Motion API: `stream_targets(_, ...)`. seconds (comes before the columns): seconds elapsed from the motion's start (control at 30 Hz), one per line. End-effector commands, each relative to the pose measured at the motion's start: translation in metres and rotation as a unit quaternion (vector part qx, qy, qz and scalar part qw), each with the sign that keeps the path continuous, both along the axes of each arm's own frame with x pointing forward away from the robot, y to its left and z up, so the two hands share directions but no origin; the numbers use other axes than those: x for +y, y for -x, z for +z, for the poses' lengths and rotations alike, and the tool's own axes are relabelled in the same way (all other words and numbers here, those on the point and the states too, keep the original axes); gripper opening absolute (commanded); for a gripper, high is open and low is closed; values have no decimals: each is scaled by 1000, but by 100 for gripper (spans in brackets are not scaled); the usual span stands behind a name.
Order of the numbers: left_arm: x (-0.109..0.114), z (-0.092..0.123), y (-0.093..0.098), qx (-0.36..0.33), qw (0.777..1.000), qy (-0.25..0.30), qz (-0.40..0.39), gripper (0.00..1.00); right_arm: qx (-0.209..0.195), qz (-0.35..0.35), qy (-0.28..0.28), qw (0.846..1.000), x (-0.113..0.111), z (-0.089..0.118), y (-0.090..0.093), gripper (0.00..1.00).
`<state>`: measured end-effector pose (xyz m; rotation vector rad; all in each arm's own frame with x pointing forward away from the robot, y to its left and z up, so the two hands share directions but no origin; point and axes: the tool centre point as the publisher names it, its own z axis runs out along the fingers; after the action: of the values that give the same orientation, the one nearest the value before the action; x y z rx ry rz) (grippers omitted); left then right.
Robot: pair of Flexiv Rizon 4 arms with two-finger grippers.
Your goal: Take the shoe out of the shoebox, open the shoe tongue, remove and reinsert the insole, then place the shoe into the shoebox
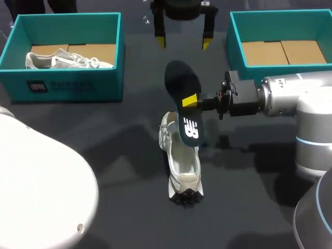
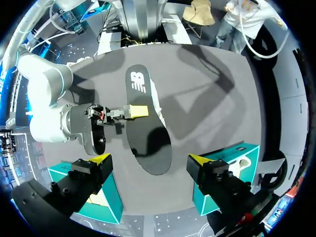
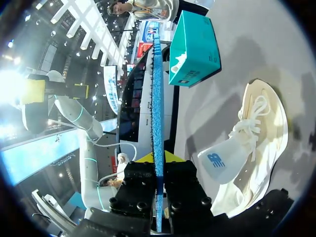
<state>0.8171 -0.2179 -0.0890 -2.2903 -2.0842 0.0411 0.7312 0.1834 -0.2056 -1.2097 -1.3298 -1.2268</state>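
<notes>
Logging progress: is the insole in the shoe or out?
Out: the dark flat insole hangs in the right pincer, above the white mesh sneaker.

right arm [image 1: 290, 98]: reaches in level from the right | right gripper [image 1: 191, 100]: clamped on the insole [image 1: 179, 78], one finger on each face | left gripper [image 1: 183, 41]: far middle, pointing down, fingers spread wide
</notes>
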Motion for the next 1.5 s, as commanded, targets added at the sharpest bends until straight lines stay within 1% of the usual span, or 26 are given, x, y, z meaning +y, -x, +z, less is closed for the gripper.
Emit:
stream_targets(0.03, -4, -1, 1, -9, 998, -68, -1, 100, 0, -1, 1, 1000, 1, 0, 0, 0)
stream_targets(0.17, -2, -1, 2, -14, 999, -30, -1, 100, 0, -1, 1, 1000, 1, 0, 0, 0)
stream_targets(0.27, 2, -2, 0, -23, 1000, 7, 12, 100, 0, -1, 1, 1000, 1, 0, 0, 0)
stream_targets(0.33, 6, -3, -2, -16, 999, 33, 21, 100, 0, -1, 1, 1000, 1, 0, 0, 0)
stream_targets(0.53, 21, -6, -2, -7, 995, 88, 45, 100, 0, -1, 1, 1000, 1, 0, 0, 0)
stream_targets(0.67, 32, -2, -5, -10, 990, 124, 67, 100, 0, -1, 1, 1000, 1, 0, 0, 0)
stream_targets(0.8, 43, 4, -2, -19, 981, 175, 80, 100, 0, -1, 1, 1000, 1, 0, 0, 0)
stream_targets(1.0, 57, 8, 8, -40, 956, 273, 96, 100, 0, -1, 1, 1000, 1, 0, 0, 0)
stream_targets(1.17, 65, -1, 13, -45, 933, 342, 102, 100, 0, -1, 1, 1000, 1, 0, 0, 0)
stream_targets(1.33, 73, -12, 15, -39, 903, 414, 105, 100, 0, -1, 1, 1000, 1, 0, 0, 0)
stream_targets(1.37, 75, -13, 15, -40, 893, 437, 103, 100, 0, -1, 1, 1000, 1, 0, 0, 0)
stream_targets(1.5, 76, -21, 16, -36, 864, 490, 112, 100, 0, -1, 1, 1000, 1, 0, 0, 0)
